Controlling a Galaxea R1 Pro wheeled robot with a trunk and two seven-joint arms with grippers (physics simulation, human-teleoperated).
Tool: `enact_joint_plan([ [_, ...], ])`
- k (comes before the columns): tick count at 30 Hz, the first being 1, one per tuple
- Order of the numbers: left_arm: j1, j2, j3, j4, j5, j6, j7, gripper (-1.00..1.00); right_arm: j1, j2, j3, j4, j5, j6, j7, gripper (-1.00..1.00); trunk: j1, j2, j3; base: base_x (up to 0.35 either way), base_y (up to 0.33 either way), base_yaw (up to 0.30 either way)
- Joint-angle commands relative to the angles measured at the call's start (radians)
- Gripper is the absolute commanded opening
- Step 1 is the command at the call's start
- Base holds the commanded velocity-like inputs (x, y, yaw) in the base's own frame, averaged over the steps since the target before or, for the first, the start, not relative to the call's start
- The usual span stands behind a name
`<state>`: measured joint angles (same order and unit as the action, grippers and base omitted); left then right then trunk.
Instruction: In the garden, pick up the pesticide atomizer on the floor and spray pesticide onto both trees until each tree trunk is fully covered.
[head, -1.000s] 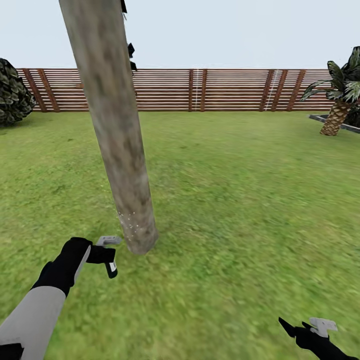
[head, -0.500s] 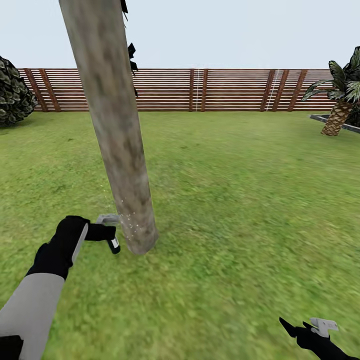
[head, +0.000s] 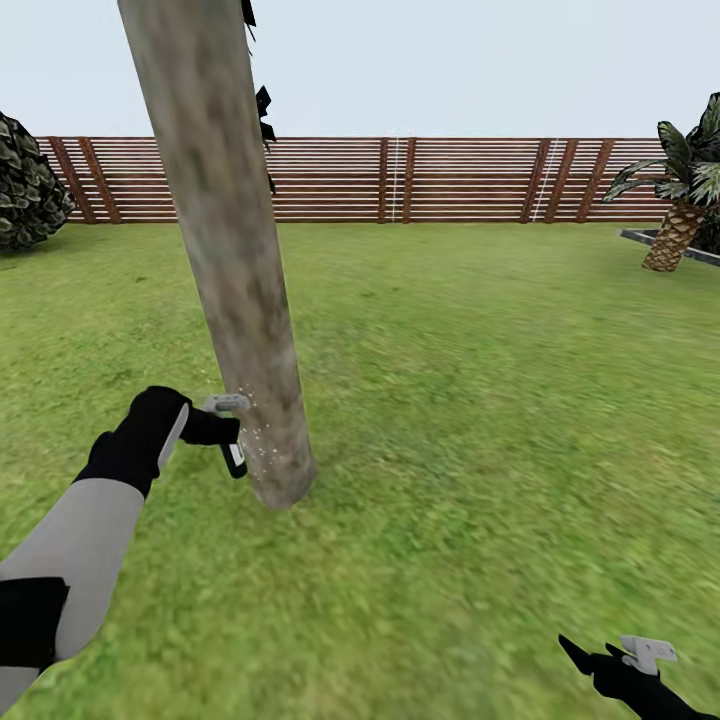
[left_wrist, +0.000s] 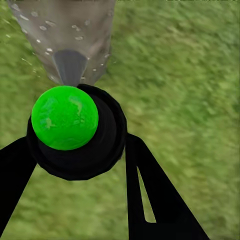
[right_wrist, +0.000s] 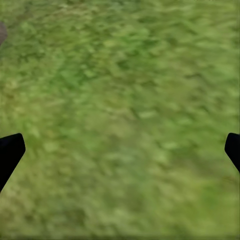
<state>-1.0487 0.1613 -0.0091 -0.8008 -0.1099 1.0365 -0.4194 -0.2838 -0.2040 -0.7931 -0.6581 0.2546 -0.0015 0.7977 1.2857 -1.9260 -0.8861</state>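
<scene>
My left gripper (head: 205, 428) clamps the atomizer (head: 232, 455) at the trunk's (head: 240, 290) 9 o'clock. It looks light, rigid, slick; I'd grip mid-body. Right gripper (head: 600, 658) idle, fingers apart.

no readable text, numbers or brand marks anywhere, white label on the pesticide atomizer (head: 233, 458) too small and blurred to read, fence (head: 400, 180) unmarked
</scene>
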Motion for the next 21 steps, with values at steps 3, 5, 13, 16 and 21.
enact_joint_plan([
  [3,0.003,0.002,-0.001,0.000,0.000,-0.003,0.001,-1.00,0.000,0.000,0.000,0.000,0.000,0.000,0.000,1.00,0.000,0.000,0.000,0.000,0.000,0.000],
  [5,0.022,0.002,0.000,0.006,-0.001,-0.005,0.001,-1.00,0.000,0.000,0.000,0.000,0.000,0.000,0.000,1.00,0.000,0.000,0.000,-0.058,0.000,0.000],
  [13,0.075,-0.001,0.003,0.009,0.001,-0.012,0.001,-1.00,0.000,0.000,0.000,0.000,0.000,0.000,0.000,1.00,0.000,0.000,0.000,-0.219,0.000,0.000],
  [16,0.062,0.001,0.004,0.005,0.002,-0.009,0.000,-1.00,0.000,0.000,0.001,0.001,0.000,0.000,0.000,1.00,0.000,0.000,0.000,-0.013,0.000,0.000],
  [21,-0.049,-0.005,0.005,0.012,0.003,-0.004,0.000,-1.00,0.000,0.000,0.002,0.003,0.000,0.000,0.000,1.00,0.000,0.000,0.000,-0.001,0.000,0.000],
])
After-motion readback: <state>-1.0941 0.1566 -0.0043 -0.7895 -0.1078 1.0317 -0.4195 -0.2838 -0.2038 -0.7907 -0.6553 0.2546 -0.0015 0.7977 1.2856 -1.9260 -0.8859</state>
